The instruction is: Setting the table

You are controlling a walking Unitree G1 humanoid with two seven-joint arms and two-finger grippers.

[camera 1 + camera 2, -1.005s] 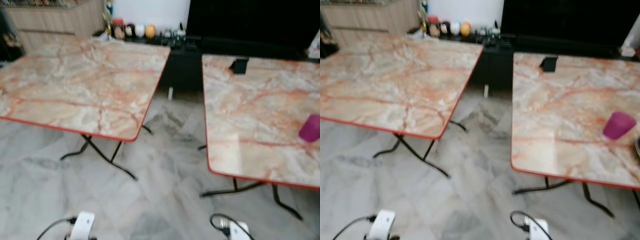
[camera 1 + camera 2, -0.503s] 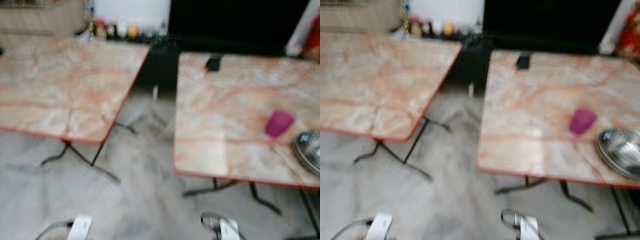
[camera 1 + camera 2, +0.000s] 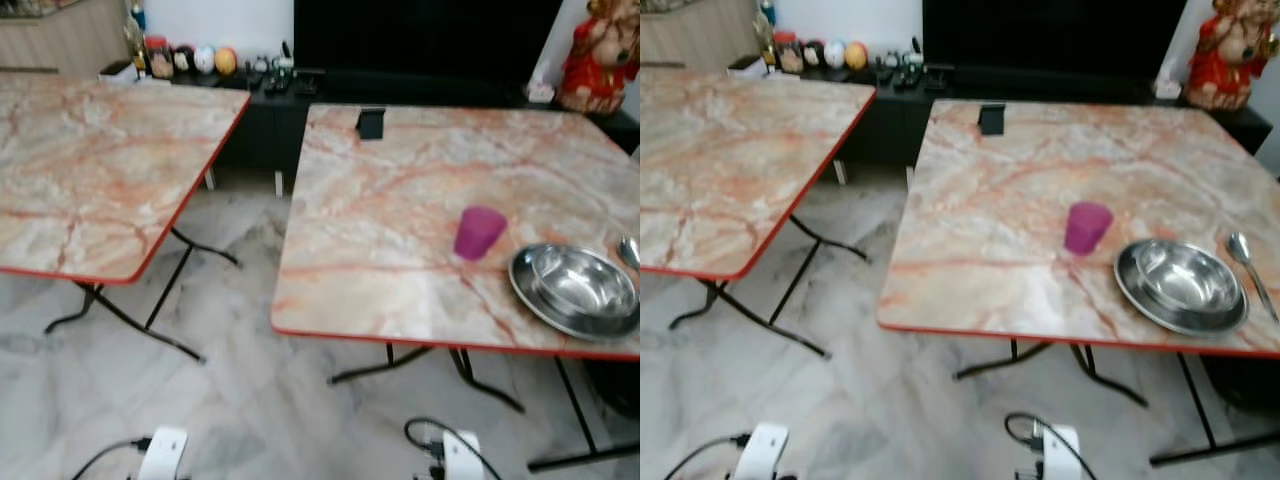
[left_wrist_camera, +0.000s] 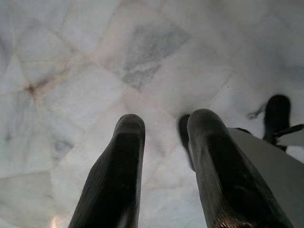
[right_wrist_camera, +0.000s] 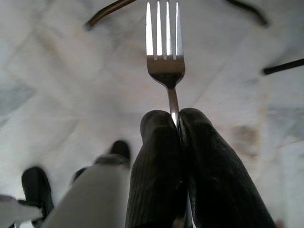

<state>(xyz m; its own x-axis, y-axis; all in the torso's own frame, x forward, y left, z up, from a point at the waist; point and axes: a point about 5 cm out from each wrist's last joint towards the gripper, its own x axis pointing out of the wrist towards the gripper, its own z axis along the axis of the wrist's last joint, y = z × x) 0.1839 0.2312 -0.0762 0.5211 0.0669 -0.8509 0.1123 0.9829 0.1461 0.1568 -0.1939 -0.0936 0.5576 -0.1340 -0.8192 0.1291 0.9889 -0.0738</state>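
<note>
Fork (image 5: pixel 166 57) pinched in right hand (image 5: pixel 176 124): the two black fingers (image 5: pixel 156 161) are pressed together on the handle, tines pointing away from the wrist, toward the marble floor (image 5: pixel 57 71). Grip sits partway up the handle, head and neck free beyond the fingertips. Hand hangs low, over floor, not yet over any worktop.

Left hand (image 4: pixel 164 137) holds nothing; fingers slightly parted with a clear gap, also pointing at floor. Idle.

Head views: both wrists at bottom edge of frame. Right worktop (image 3: pixel 980 290) fills centre to right of frame, near edge just ahead. On it: purple cup (image 3: pixel 1087 227) about mid-frame; steel plate (image 3: pixel 1135 295) with bowl (image 3: pixel 1185 278) nested in it, right of the cup; spoon (image 3: pixel 1245 258) just beside the plate at far right; small black item (image 3: pixel 991 118) near the far edge. Left worktop (image 3: pixel 90 170), upper left of frame, bare.

Step in hand (judgement): carrying the fork to the place setting; approach phase, delivery not begun.

Next move calls for: closing on the right worktop, raising the right arm above its red edge, laying the fork flat beside the plate, likely on the cup side since the spoon holds the other. Risks: the cup stands close to that spot and could be knocked; thin handle may twist in the pinch on release.
</note>
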